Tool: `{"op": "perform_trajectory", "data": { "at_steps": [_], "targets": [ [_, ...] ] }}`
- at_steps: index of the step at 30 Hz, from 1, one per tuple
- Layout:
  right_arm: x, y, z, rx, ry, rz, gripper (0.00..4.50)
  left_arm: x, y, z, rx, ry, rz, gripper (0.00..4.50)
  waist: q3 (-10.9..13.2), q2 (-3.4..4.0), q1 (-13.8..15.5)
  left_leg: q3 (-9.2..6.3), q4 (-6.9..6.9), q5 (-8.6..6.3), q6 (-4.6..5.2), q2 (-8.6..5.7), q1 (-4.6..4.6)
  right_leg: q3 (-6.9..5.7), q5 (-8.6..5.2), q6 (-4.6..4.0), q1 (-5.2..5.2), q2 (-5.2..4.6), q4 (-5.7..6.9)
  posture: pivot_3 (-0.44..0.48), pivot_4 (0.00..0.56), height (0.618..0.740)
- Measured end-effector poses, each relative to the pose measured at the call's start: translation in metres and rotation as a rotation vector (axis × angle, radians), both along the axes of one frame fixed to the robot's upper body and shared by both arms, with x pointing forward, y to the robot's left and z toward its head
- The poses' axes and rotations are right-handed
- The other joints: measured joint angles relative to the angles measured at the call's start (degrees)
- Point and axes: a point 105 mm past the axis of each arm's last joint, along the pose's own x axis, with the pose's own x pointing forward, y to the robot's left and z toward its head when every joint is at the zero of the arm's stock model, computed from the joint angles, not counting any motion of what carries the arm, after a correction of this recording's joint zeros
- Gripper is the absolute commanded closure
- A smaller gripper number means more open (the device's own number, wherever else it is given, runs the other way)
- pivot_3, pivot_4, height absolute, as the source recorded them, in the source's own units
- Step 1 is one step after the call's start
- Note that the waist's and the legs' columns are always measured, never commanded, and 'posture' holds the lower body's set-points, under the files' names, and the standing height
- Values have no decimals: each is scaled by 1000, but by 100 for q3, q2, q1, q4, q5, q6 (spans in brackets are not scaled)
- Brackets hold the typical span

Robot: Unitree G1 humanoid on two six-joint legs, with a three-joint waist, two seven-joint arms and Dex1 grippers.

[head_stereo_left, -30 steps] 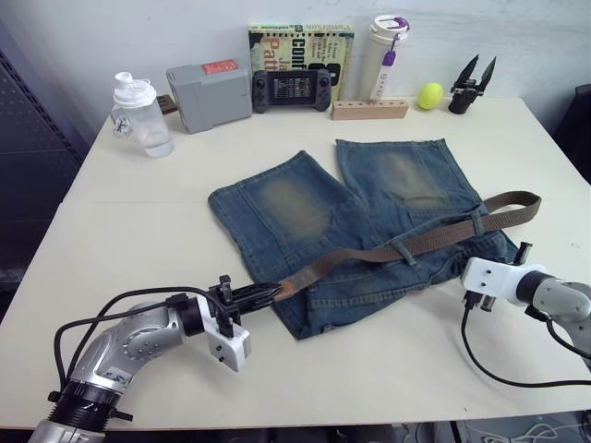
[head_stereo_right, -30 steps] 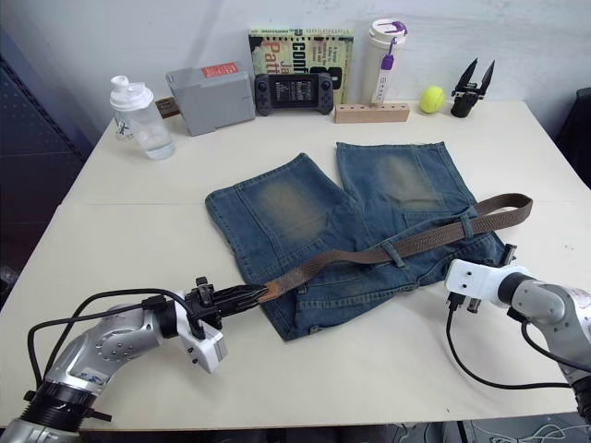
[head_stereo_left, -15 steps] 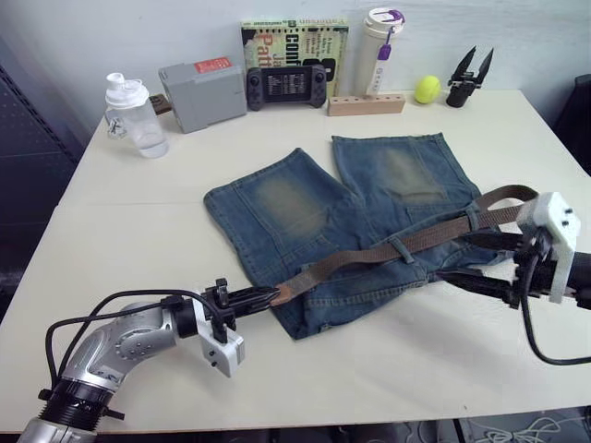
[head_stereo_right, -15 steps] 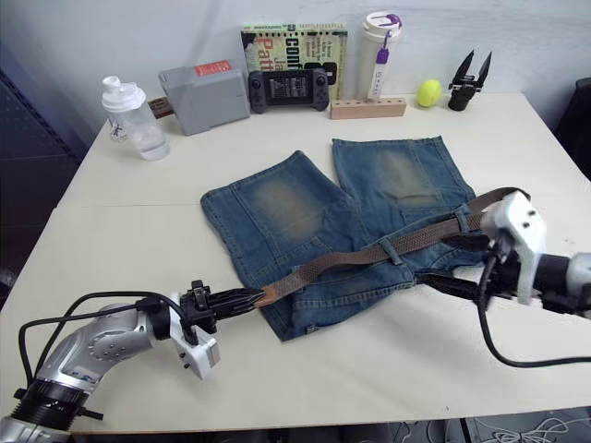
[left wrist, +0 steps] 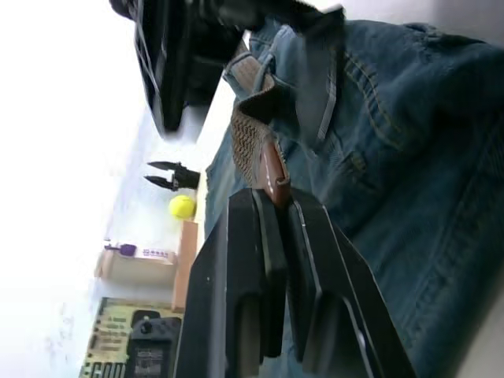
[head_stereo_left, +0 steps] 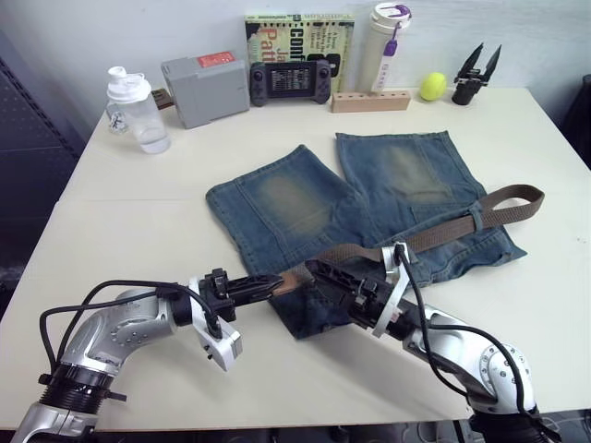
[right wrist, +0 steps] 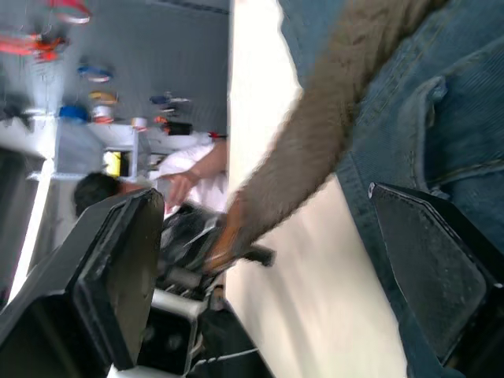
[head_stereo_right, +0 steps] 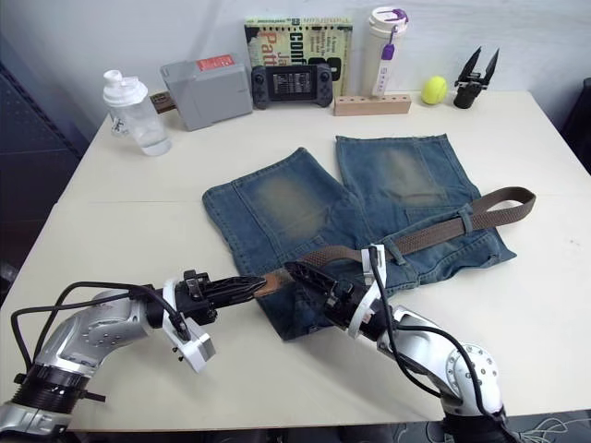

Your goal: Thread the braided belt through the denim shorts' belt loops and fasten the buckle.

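Brown belt (head_stereo_left: 434, 235) lies across the shorts (head_stereo_left: 369, 208) waistband, its tip pinched in the left gripper (head_stereo_left: 268, 285) off the shorts' corner. The right gripper (head_stereo_left: 325, 277), jaws wide, straddles it nearby. Closing carelessly could snag denim or yank the tip free.

Blue denim shorts (head_stereo_left: 369, 198), faded to yellowish-brown patches on both legs. Brown braided belt (head_stereo_left: 443, 231) of woven pattern, its tip a smoother reddish brown. Black fingers on left gripper (head_stereo_left: 260, 285) and right gripper (head_stereo_left: 325, 277), white housings behind. Cream table (head_stereo_left: 138, 240). Grey box (head_stereo_left: 205, 89) with red label. Clear bottle (head_stereo_left: 135, 111), white lid. Yellow-green ball (head_stereo_left: 432, 87). White tumbler (head_stereo_left: 383, 46), purple lid. Black handheld console (head_stereo_left: 292, 81).
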Motion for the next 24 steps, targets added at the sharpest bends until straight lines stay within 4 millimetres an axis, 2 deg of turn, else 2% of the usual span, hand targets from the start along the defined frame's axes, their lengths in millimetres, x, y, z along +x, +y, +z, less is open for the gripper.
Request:
{"op": "perform_trajectory", "data": {
  "at_steps": [5, 6, 8, 12, 15, 16, 17, 22, 24],
  "targets": [
    [14, 1, 0, 19, 101, -119, 25, -1, 0, 0, -5, 3, -3, 4500, -1, -1, -12, 8, -9, 0, 0, -2, -6, -9, -1, -2, -15, 4, 3, 0, 150, 731],
    [18, -2, 1, 22, 112, -146, 261, -1, -1, 0, -5, 4, -4, 4500, -1, -1, -14, 12, -9, 0, 0, -3, -5, -8, -1, -2, -15, 4, 3, 0, 150, 731],
    [22, -7, 2, 20, 123, -183, 894, -1, -1, -1, -5, 5, -4, 4500, -1, 0, -9, 11, -9, 0, 0, -2, -5, -8, -1, -2, -15, 4, 3, 0, 150, 731],
    [26, -11, 3, 35, 144, -216, 2888, -2, -1, -1, -5, 9, -4, 4500, -1, 0, -15, 12, -10, 0, 0, -2, -5, -8, -2, -4, -17, 7, 4, 0, 150, 731],
    [26, -10, 3, 37, 149, -218, 4180, -2, -1, -1, -10, 11, -5, 4500, -1, 1, -16, 13, -10, 0, 0, -3, -5, -7, -2, -4, -18, 7, 4, 0, 150, 731],
    [26, -10, 4, 36, 147, -217, 4440, -2, -1, -1, -10, 13, -4, 4500, -1, 1, -16, 13, -10, 0, 0, -3, -5, -7, -2, -4, -18, 7, 4, 0, 150, 731],
    [27, -10, 5, 34, 144, -217, 4440, -1, 0, -1, -13, 22, 0, 4500, -1, 1, -16, 13, -10, 0, 0, -3, -5, -7, -2, -4, -18, 7, 4, 0, 150, 731],
    [30, -11, 10, 43, 134, -230, 4500, 0, 1, 4, -83, 102, 36, 2526, -2, 2, -29, 13, -10, 0, 0, -1, -5, -5, -3, -5, -20, 7, 6, 0, 150, 731],
    [33, -17, 12, 57, 131, -256, 4500, -1, 5, -2, -74, 165, 69, 1778, -2, 2, -51, 15, -11, 0, 0, -2, -5, -5, -3, -4, -20, 7, 6, 0, 150, 731]
  ]
}}
